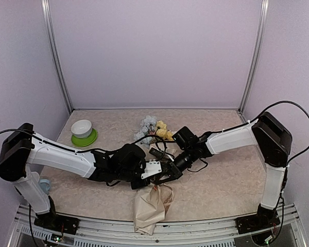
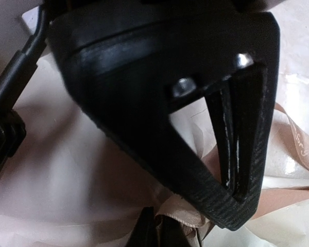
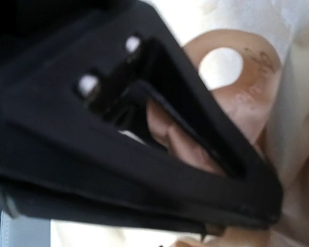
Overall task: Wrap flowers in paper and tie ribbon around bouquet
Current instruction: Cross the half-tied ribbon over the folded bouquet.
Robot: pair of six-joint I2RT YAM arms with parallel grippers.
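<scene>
The bouquet [image 1: 153,198] lies mid-worktop [image 1: 226,180] with its long axis running far to near. The flowers [image 1: 153,128] are at the far end, and the crumpled tail of the paper [image 1: 149,211] reaches the near edge. Both arms come in from the sides and meet over its waist, between blooms and tail, which is where the tie belongs. The left claw [image 1: 157,177] sits just on the left of that waist and the right claw [image 1: 170,167] just on the right and slightly farther, so neither arm is clearly the nearer. In the left wrist view the left claw [image 2: 237,206] has its fingers pressed almost together, with only a thin slit between them. The ribbon [image 2: 298,149] trails off to their right over the paper [image 2: 67,180], but I cannot tell whether any of it is caught in the slit. In the right wrist view the right claw [image 3: 262,206] is fully pressed together. A tan band runs behind its fingers toward the tips and a loop of ribbon [image 3: 247,103] curls just beyond, so it appears to be pinching the ribbon. The next move likely turns on drawing the ribbon crosswise to the bouquet's axis, one claw pulling to each side.
</scene>
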